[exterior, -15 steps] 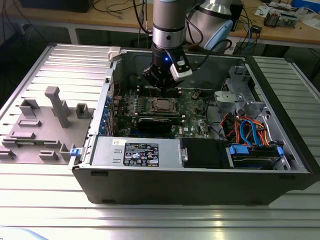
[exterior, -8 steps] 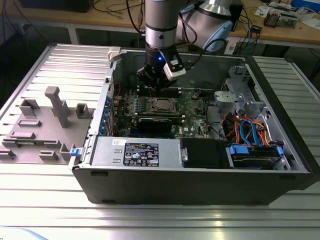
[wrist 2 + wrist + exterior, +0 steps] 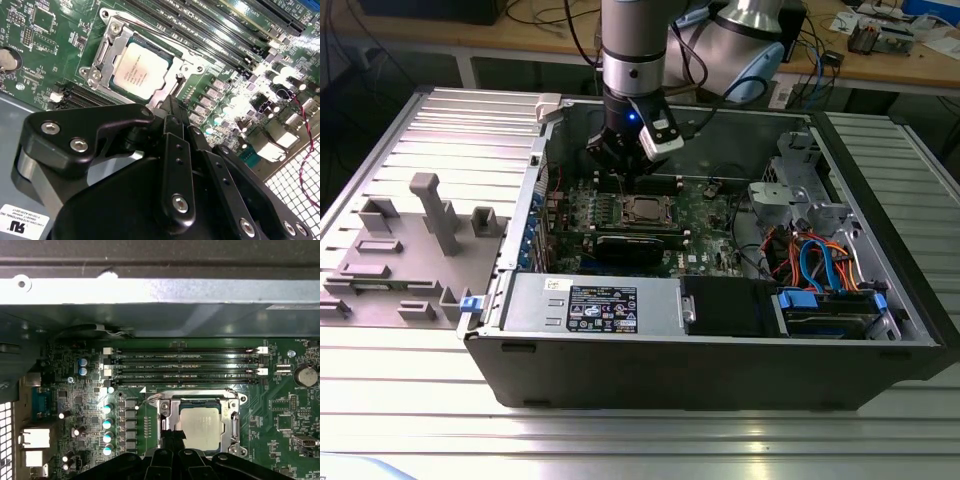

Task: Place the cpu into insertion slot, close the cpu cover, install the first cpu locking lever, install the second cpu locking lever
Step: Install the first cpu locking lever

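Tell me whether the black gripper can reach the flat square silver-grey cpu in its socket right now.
Probably yes: the gripper hangs close beside the cpu, whose metal top lies bare inside the silvery frame, with nothing seen between them.

Computer case (image 3: 720, 370) open above, insertion slot (image 3: 234, 405) flanked by memory slots (image 3: 185, 365), capacitors (image 3: 106, 424), case wall (image 3: 160, 315) beyond

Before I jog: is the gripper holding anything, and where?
Cannot tell; the gripper is at the rim of the insertion slot, and the cpu lies inside, unheld.
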`<action>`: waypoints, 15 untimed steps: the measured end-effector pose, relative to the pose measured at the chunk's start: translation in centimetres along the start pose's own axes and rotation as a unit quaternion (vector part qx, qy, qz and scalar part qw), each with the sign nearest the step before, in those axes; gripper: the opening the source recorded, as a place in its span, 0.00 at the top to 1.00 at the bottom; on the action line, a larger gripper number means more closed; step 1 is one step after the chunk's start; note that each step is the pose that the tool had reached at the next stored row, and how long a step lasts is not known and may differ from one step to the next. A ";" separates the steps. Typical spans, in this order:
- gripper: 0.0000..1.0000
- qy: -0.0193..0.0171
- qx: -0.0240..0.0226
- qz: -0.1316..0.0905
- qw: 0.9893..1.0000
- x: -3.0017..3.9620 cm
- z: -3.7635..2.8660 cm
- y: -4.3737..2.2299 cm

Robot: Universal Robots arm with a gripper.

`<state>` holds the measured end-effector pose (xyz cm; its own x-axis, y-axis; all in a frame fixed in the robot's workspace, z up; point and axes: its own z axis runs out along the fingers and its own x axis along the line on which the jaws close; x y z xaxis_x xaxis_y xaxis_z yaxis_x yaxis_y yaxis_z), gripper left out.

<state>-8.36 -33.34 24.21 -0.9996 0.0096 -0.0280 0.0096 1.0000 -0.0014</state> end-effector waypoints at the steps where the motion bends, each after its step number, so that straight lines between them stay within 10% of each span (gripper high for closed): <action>1: 0.89 0.000 0.000 0.000 1.000 0.00 0.00 0.00; 15: 0.89 0.000 -0.001 0.000 1.000 2.77 -0.66 0.13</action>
<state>-11.15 -33.18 24.78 -0.9995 0.0096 -0.0287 0.0096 1.0000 0.0005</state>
